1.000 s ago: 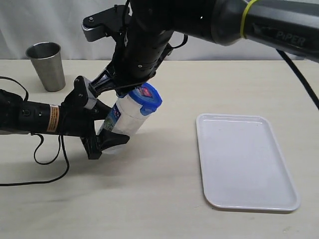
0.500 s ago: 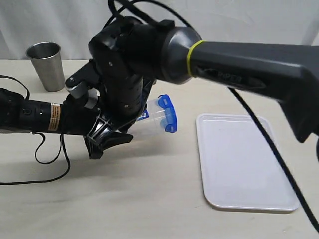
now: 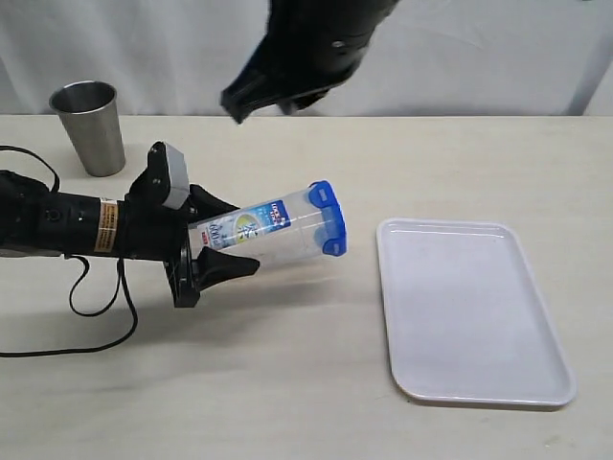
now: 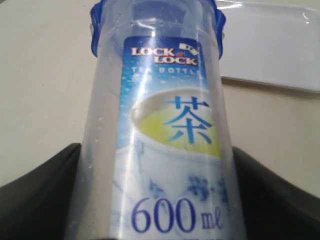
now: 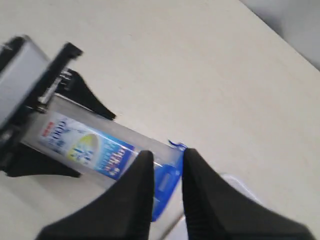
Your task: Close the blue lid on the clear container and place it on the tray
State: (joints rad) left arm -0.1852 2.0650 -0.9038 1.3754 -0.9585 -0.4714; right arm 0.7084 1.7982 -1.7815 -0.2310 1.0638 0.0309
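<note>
The clear container (image 3: pixel 259 235) lies nearly level above the table, its printed label (image 4: pixel 167 115) facing up. My left gripper (image 3: pixel 222 240) is shut on its lower body, one black finger (image 4: pixel 40 190) on each side. The blue lid (image 3: pixel 327 218) sits on the container's mouth, pointing toward the white tray (image 3: pixel 469 316); its flaps (image 4: pixel 96 30) show at the rim. My right gripper (image 5: pixel 167 157) hangs well above the lid (image 5: pixel 165 182), touching nothing, its jaws a narrow gap apart and empty. In the exterior view the right gripper (image 3: pixel 251 101) is near the top.
A grey steel cup (image 3: pixel 89 126) stands at the back left of the table. A black cable (image 3: pixel 96 326) loops on the table beneath the left arm. The tray lies flat on the right with nothing on it.
The right arm has lifted off the container and up toward the back, its jaws narrowing. The container has swung from leaning upright to nearly level, lid end toward the tray.
</note>
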